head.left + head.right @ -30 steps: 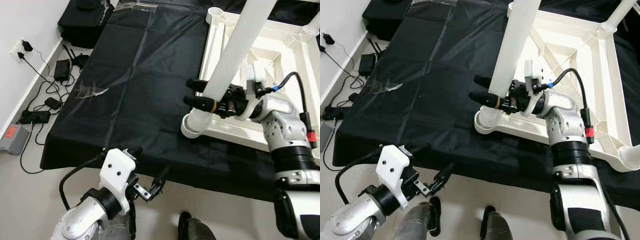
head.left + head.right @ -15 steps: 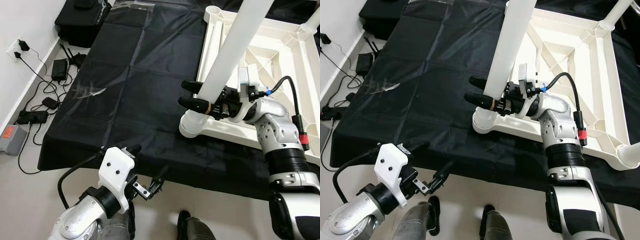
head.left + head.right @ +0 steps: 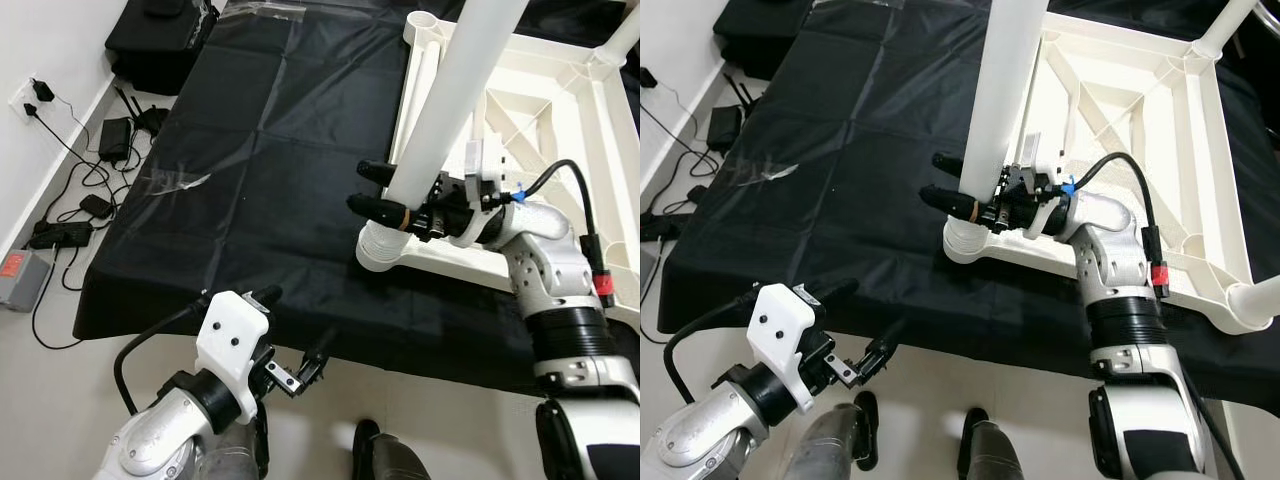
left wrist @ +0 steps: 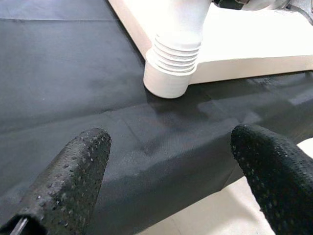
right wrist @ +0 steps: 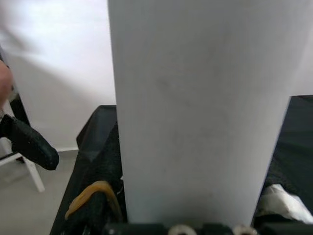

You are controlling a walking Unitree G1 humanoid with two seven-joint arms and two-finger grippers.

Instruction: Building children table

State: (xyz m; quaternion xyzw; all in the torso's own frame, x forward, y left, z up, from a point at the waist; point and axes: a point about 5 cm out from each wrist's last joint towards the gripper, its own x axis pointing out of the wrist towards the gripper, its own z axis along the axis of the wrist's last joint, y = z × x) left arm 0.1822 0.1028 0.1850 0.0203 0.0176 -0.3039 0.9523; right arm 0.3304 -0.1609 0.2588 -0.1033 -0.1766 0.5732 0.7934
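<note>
Table leg [image 3: 450, 100] upright, right gripper [image 3: 378, 190] clasping

Silver metal arms with ribbed black joint collars, the right arm [image 3: 1118, 300] banded in red near a small white label. A white plastic housing caps the left wrist [image 3: 232, 340], a black cable looping from it; another black cable arcs over the right wrist. Each end effector carries long black fingers [image 4: 73, 178], their pads dimpled; one right finger [image 3: 385, 209] wears an amber ring.
</note>
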